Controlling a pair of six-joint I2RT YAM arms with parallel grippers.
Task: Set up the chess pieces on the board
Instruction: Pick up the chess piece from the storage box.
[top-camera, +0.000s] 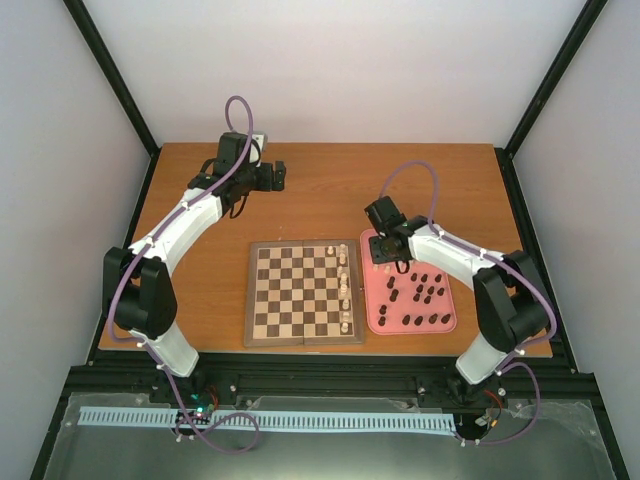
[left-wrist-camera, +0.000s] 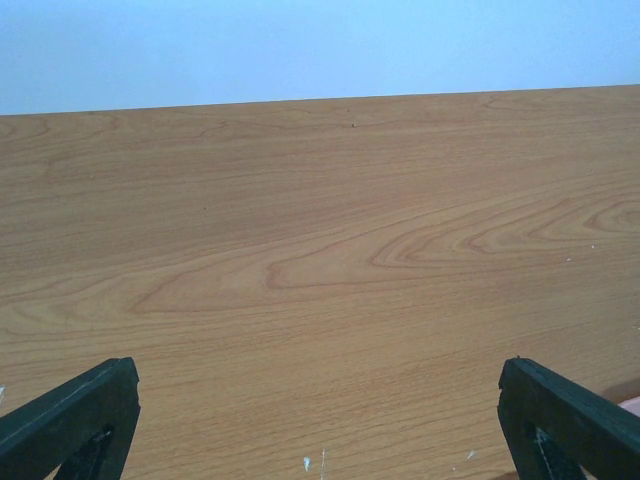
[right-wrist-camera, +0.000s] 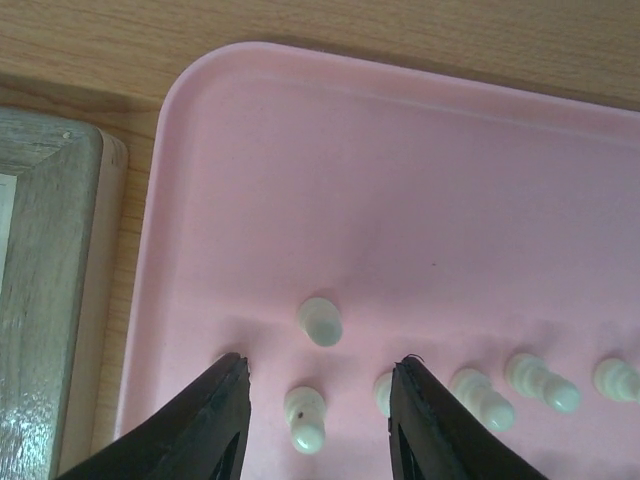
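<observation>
Right claw (right-wrist-camera: 320, 362) parted, straddling cream piece (right-wrist-camera: 305, 418) on pink tray (right-wrist-camera: 400, 180), no grip yet. Board (top-camera: 300, 295) just left of claw: placed cream pieces (top-camera: 345, 285) line only its claw-side edge. Dark pieces (top-camera: 420, 295) all on tray on near side of claw. Most setup left. Left claw (left-wrist-camera: 320, 430) wide apart over tabletop (left-wrist-camera: 320, 250).

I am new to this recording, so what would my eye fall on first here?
The wooden chessboard at the table's centre, cream pieces lined along its right side. Beside it, a pink tray of dark pieces, where the right gripper stands open astride a cream chessman.
</observation>
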